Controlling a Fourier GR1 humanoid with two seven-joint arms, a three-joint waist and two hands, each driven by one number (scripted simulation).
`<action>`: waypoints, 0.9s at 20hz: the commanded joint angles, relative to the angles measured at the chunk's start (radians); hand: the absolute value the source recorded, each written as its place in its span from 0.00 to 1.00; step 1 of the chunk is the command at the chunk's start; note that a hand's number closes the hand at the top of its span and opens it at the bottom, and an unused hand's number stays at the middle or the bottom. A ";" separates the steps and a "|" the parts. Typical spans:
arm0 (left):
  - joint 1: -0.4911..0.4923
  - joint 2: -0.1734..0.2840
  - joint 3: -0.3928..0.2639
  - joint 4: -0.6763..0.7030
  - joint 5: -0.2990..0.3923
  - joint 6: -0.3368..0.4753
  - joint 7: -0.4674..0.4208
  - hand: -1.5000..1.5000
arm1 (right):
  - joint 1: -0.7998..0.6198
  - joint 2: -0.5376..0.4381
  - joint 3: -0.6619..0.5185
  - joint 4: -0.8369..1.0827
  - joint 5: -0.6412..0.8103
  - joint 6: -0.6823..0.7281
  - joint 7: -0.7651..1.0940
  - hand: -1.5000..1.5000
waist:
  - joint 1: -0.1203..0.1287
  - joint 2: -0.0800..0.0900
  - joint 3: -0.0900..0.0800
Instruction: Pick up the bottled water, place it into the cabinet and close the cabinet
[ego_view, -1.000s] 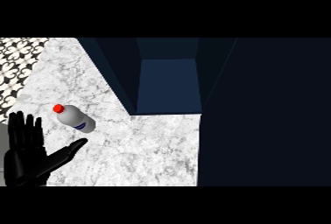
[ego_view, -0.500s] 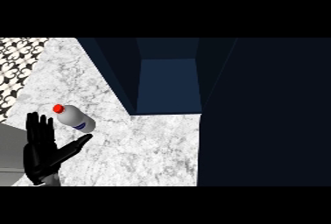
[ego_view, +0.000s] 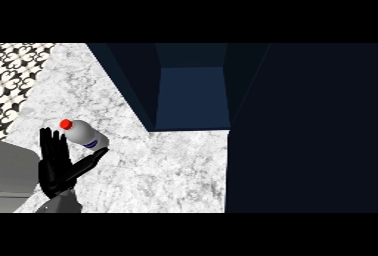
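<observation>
A glossy black hand (ego_view: 57, 165) with slim segmented fingers and a thumb sits on a smooth, plain grey forearm (ego_view: 22, 180).

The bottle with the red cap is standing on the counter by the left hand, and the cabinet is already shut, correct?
Not quite. The head view shows the cabinet open, its dark blue inside visible. The rest holds: the bottle with the red cap stands on the counter by the left hand, whose fingers are straight.

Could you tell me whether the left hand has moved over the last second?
Yes. The left hand has shifted right, closing in on the bottle, which has stayed put on the counter.
</observation>
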 joint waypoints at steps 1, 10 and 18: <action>-0.072 0.052 0.062 0.179 0.016 -0.035 -0.097 0.00 | 0.023 -0.009 -0.054 -0.085 -0.103 0.020 0.014 0.00 | 0.000 0.001 0.000; -0.169 0.044 0.104 0.373 0.071 -0.160 -0.228 0.00 | 0.083 -0.003 -0.085 -0.127 -0.113 0.045 -0.019 0.00 | -0.003 0.002 -0.001; -0.252 0.093 0.138 0.525 0.121 -0.336 -0.276 0.00 | 0.068 0.011 -0.058 -0.093 -0.060 0.061 -0.029 0.00 | 0.002 0.004 -0.001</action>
